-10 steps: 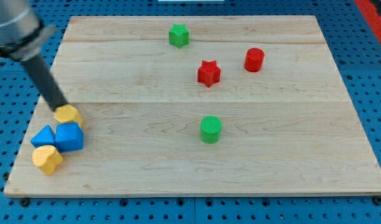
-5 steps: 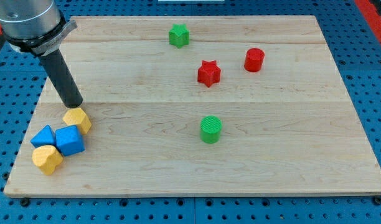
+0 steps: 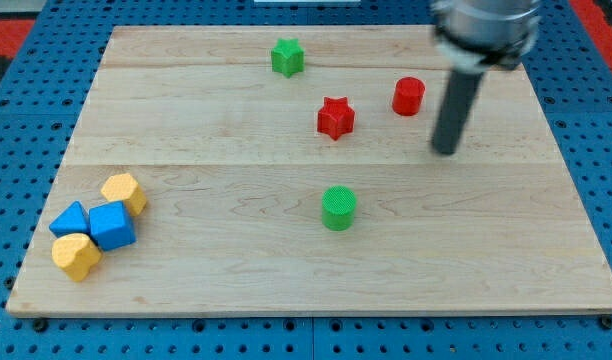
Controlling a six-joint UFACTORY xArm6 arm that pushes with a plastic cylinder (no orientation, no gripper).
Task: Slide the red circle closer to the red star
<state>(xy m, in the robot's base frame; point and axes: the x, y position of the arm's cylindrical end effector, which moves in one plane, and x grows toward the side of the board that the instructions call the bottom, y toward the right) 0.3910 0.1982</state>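
No text, label, brand, number or sign could be read anywhere in the camera view. The board (image 3: 286,250) was bare wood with no print, and the pegboard (image 3: 606,150) around it carried only holes. The blocks showed plain coloured faces, the red circle (image 3: 408,96) and red star (image 3: 335,117) among them. The rod and my tip (image 3: 444,150) were blurred and showed no marking.
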